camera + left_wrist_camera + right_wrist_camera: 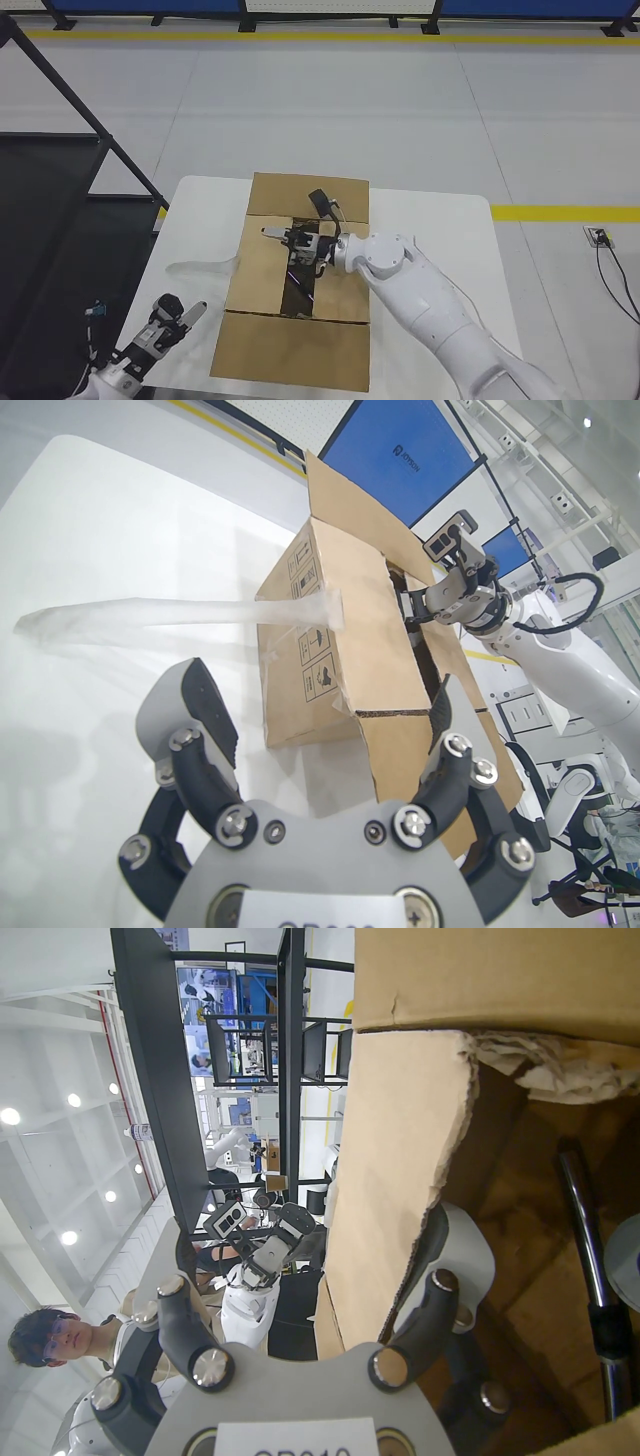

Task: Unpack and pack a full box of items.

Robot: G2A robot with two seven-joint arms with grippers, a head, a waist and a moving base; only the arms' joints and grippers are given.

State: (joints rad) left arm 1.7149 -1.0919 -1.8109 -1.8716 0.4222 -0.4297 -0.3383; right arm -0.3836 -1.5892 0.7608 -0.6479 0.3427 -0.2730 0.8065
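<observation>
A brown cardboard box stands in the middle of the white table, its top flaps parted over a dark slit. My right gripper is at that opening, open, with one flap's edge between its fingers: one finger inside the box, the other outside. Inside lies a dark metal rod. My left gripper hovers open and empty off the box's near left corner, and from there the box stands just beyond its fingers.
A peeled strip of clear tape hangs off the box's left side and trails over the table. A black metal frame stands off the table's left edge. Bare table lies right of the box.
</observation>
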